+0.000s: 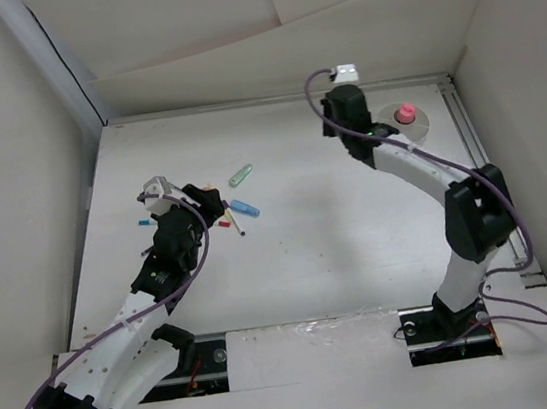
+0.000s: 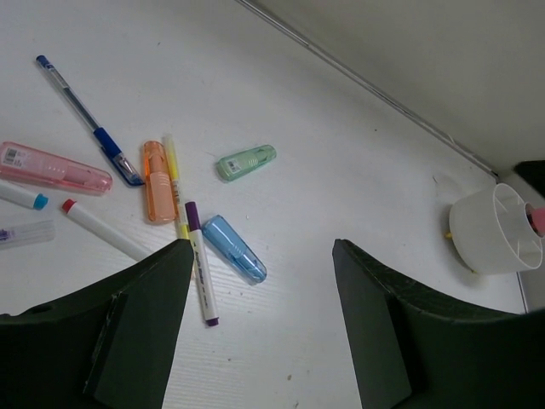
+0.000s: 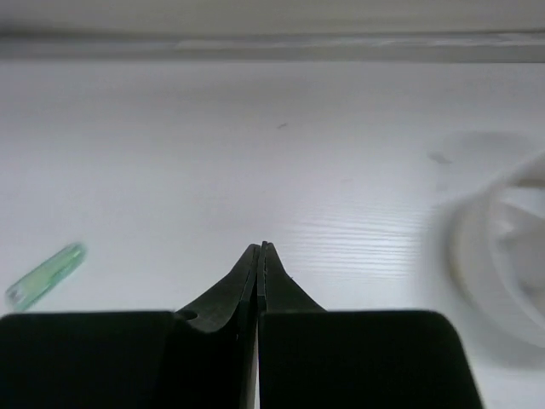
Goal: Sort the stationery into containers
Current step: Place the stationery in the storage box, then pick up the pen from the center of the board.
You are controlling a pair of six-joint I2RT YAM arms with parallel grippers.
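left wrist, scattered stationery (image 2: 157, 181), white cup (image 2: 492, 230) apart

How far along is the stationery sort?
Done: one pink-capped piece sits in the round white divided plastic cup. In hand: nothing; the right end effector is shut and empty near the cup, the left end effector open above the white table. Left: the orange highlighter, blue pen, pink flat case, small green piece, translucent blue piece and thin pens lie there unsorted.

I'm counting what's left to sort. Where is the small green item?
In the top view the green item lies on the table, left of centre, just beyond the blue piece and far left of the white cup.
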